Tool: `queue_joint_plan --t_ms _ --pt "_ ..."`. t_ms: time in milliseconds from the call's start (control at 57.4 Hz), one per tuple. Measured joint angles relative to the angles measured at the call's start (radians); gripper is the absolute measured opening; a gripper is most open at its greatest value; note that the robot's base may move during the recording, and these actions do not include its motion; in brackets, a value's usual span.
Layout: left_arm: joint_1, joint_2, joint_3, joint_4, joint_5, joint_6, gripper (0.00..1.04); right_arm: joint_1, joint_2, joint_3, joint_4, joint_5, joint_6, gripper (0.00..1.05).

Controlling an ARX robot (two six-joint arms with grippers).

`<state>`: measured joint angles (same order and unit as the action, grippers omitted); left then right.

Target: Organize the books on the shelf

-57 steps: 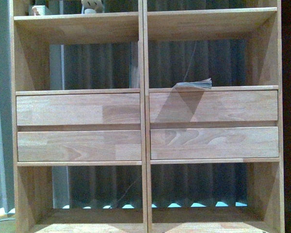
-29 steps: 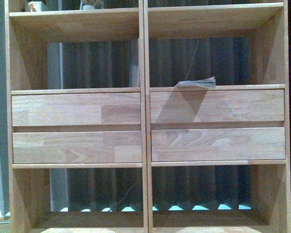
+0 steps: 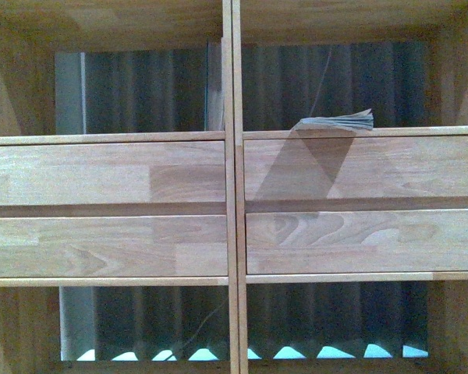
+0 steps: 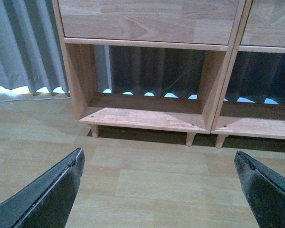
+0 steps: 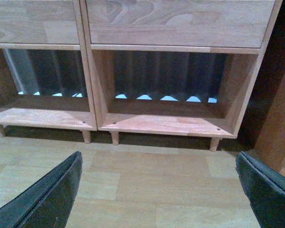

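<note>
Left gripper (image 4: 157, 156) and right gripper (image 5: 158, 158) hover low over the wood floor (image 4: 147, 185), both spread wide, facing the shelf's (image 3: 232, 195) 2 open bottom compartments; a paperback (image 3: 337, 122) lies flat higher up.

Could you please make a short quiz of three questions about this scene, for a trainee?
1. True or false: the thin floppy paperback lies flat in the right column of the light-wood shelving unit.
2. The left black gripper and the right black gripper are: A) open and empty; B) shut on a book; C) shut and empty.
3. Fill in: the unit shows ____ plain wooden front panels.
Key: 1 true; 2 A; 3 four.
</note>
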<state>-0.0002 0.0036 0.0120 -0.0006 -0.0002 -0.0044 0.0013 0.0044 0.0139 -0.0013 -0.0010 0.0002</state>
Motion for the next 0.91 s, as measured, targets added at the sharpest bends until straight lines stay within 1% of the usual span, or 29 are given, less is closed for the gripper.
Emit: queue_joint_plan --t_ms 906 --pt "0.000 0.000 0.000 0.000 0.000 0.000 0.97 0.000 0.000 0.000 0.000 0.000 0.000 0.98"
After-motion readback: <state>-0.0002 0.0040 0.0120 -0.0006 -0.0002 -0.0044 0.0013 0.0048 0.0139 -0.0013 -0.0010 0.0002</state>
